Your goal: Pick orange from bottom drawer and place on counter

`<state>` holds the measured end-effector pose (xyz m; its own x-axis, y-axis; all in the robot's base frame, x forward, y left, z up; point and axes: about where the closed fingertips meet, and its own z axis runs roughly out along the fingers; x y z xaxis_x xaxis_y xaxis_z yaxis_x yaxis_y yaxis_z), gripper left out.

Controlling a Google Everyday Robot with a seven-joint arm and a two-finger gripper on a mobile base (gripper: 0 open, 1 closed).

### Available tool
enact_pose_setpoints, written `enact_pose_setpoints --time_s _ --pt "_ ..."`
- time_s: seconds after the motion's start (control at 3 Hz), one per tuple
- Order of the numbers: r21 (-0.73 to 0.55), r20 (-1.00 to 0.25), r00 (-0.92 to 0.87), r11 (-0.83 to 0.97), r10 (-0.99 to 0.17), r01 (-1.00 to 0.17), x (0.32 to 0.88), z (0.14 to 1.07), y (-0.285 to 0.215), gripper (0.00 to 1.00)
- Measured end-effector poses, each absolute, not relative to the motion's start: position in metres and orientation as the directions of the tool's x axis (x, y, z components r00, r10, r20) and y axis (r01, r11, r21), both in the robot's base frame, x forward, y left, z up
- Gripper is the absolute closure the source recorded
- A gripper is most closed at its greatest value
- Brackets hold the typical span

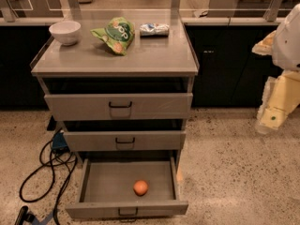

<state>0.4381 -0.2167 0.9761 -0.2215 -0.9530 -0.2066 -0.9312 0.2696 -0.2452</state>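
The orange (140,187) is a small round fruit lying in the open bottom drawer (101,184), right of its middle and near the front wall. The drawer is pulled far out, with a small black handle (127,213) on its front. The grey counter (154,55) is the top of the cabinet. My arm hangs at the right edge of the view, and its gripper (271,118) is well to the right of the cabinet, above the floor and far from the orange.
On the counter stand a white bowl (64,32), a green chip bag (115,34) and a white-blue packet (153,29). The top drawer (119,106) and middle drawer (124,139) stand slightly out. Black cables (42,172) lie on the floor at left.
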Motion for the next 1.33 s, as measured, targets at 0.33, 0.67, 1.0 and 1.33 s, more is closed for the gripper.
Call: enact_pose_setpoints --time_s 0.33,0.67,1.0,1.33 --pt "-0.245 -0.207 -0.222 0.270 -0.953 -0.931 0.438 0.976 -0.217 0.00" --pt "-0.242 -0.222 -0.213 0.265 -0.951 -0.933 0.430 0.948 -0.231 0.00" --pt "-0.174 -0.288 -0.218 0.275 -0.933 -0.946 0.411 0.862 -0.263 0.00" --pt "-0.033 -0.402 -0.282 0.322 -0.871 -0.946 0.382 0.739 -0.294 0.00"
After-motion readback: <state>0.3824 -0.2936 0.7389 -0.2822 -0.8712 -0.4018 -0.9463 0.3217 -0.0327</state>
